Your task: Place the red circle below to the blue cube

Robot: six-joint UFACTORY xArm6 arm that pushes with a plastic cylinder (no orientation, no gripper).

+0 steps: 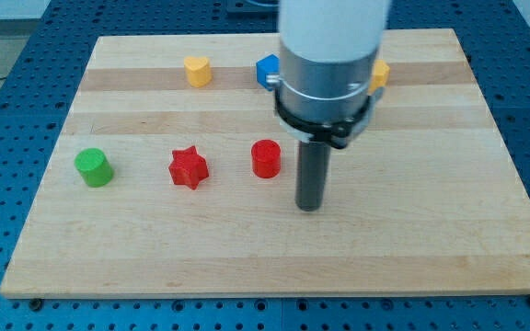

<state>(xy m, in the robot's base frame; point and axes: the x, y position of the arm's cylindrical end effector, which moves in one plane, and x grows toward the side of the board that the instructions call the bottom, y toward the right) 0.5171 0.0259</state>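
The red circle (pixel 266 158), a short red cylinder, stands near the middle of the wooden board (pixel 431 248). The blue cube (pixel 266 71) sits above it near the view's top, its right part hidden behind the arm. My tip (pixel 310 206) rests on the board just to the right of the red circle and a little lower, with a small gap between them.
A red star (pixel 189 167) lies left of the red circle. A green cylinder (pixel 93 167) stands at the far left. A yellow heart-shaped block (pixel 197 70) sits at the top left. Another yellow block (pixel 380 74) peeks out right of the arm, shape unclear.
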